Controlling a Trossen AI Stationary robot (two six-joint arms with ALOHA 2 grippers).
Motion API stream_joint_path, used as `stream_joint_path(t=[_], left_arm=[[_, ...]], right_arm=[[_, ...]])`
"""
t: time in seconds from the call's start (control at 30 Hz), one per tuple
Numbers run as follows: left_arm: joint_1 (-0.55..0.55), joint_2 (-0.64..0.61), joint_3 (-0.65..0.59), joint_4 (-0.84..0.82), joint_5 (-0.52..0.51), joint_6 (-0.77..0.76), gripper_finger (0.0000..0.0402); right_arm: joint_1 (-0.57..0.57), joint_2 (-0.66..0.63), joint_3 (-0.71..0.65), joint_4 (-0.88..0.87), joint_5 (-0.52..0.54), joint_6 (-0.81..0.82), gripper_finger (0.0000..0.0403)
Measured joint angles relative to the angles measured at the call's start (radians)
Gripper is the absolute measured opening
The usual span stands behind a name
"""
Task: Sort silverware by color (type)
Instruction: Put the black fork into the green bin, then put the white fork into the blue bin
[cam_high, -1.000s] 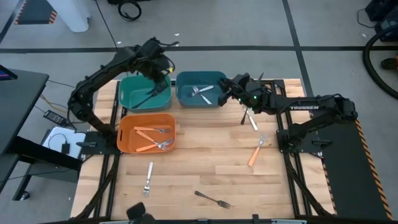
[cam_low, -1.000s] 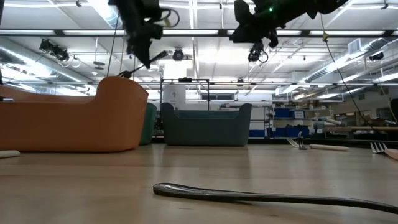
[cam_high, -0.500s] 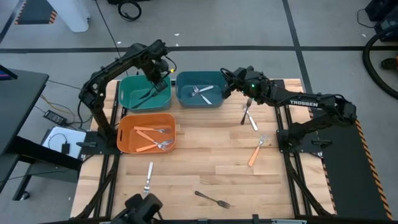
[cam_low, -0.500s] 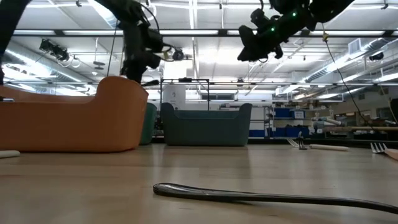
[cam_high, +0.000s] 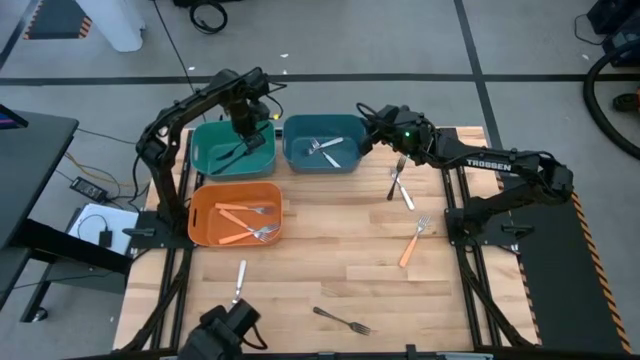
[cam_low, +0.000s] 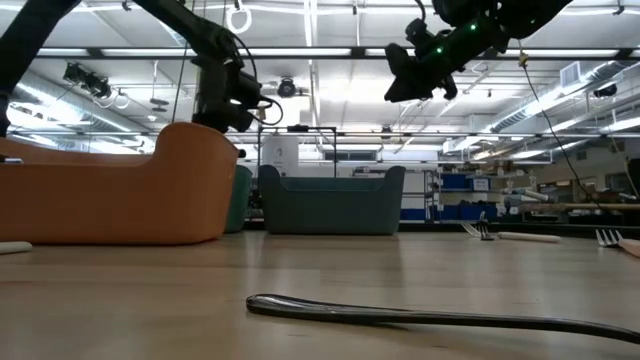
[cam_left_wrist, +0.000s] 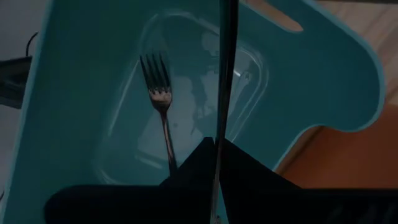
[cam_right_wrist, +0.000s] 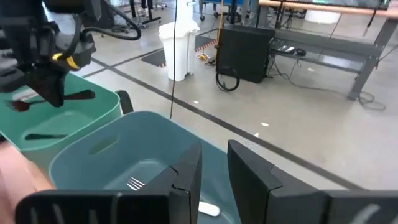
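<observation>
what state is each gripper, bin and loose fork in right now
left gripper: over the green bin, black fork between its fingers
right gripper: open, empty, above the blue bin
orange bin: holds orange-handled forks
silver fork: lying flat on table

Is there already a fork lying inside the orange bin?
Yes, the high view shows orange-handled forks lying in the orange bin.
</observation>
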Motion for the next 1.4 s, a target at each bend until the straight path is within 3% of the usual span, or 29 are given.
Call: stream_joint_path(t=[0.2, 0.47, 0.67, 0.83, 1.03, 1.23, 1.4], left_arm=[[0.013, 0.003, 0.000, -0.007, -0.001, 0.004, 0.0031], [0.013, 0.003, 0.000, -0.009, -0.002, 0.038, 0.0097], [0.013, 0.003, 0.000, -0.023, -0.009, -0.062, 0.0120], [0.013, -0.028, 0.000, -0.038, 0.088, -0.099, 0.0121], [-0.006, -0.125, 0.000, -0.027, 0.265, -0.103, 0.0121], [-0.062, -0.236, 0.000, -0.004, 0.279, -0.127, 0.0121], [-0.127, -0.331, 0.000, 0.075, 0.281, -0.153, 0.0121]], right_arm=[[0.000, 0.000, 0.000, 0.000, 0.000, 0.043, 0.0084], [0.000, 0.000, 0.000, -0.030, 0.000, 0.044, 0.0084], [-0.001, 0.000, 0.000, -0.103, 0.008, 0.056, 0.0084], [-0.019, 0.000, 0.000, -0.251, -0.001, 0.290, 0.0084], [-0.038, 0.002, 0.000, -0.585, -0.110, 0.486, 0.0084], [-0.067, 0.039, 0.001, -0.848, -0.200, 0.664, 0.0084], [-0.085, 0.137, 0.001, -0.885, -0.261, 0.778, 0.0084]])
